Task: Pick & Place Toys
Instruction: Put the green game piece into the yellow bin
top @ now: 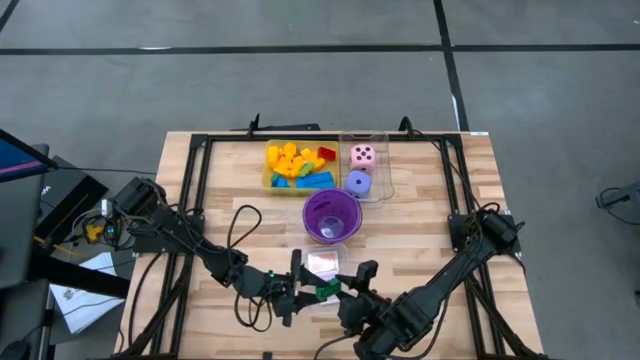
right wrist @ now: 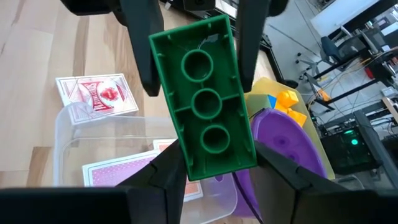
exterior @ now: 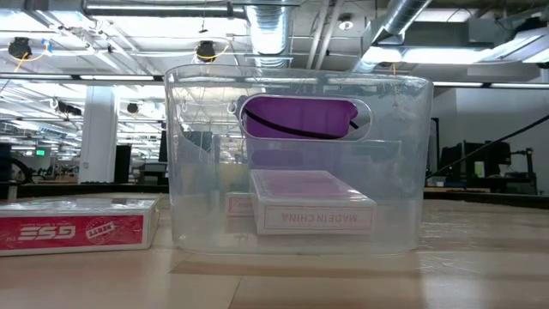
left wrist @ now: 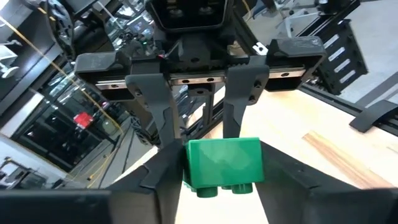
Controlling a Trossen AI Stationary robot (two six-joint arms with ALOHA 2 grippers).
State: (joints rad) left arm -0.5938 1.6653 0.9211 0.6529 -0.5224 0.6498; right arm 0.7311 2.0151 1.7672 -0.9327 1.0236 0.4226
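Observation:
A green brick (top: 327, 290) hangs in the air near the table's front edge, between my two grippers. My left gripper (left wrist: 224, 180) comes at it from the table's left and my right gripper (right wrist: 217, 168) from the right; both are shut on it. Just behind it stands a clear tray (top: 322, 265) with a pink card box (exterior: 313, 210) lying inside. Another card box (right wrist: 96, 93) lies on the table beside that tray. At the back, coloured bricks fill a yellow tray (top: 297, 165), and a pink die (top: 362, 155) and a purple die (top: 358, 182) sit in a second clear tray. My left gripper pinches the brick's two long sides (left wrist: 191, 168) between its two fingers, at the brick's left end. Its fingers reach in about level from the table's left. The brick is lifted clear of the table. My right gripper pinches the same two long sides (right wrist: 184, 158) at the opposite end, the brick's hollow underside (right wrist: 205, 102) facing its camera. Its fingers slant down from the table's right and lie along the brick. The brick spans the gap between the two grippers.
A purple translucent cup (top: 331, 215) stands at mid-table, right behind the clear tray. The black frame rails (top: 195, 190) run along the table's left, right and far sides. Bare wood lies at the left and right of the trays.

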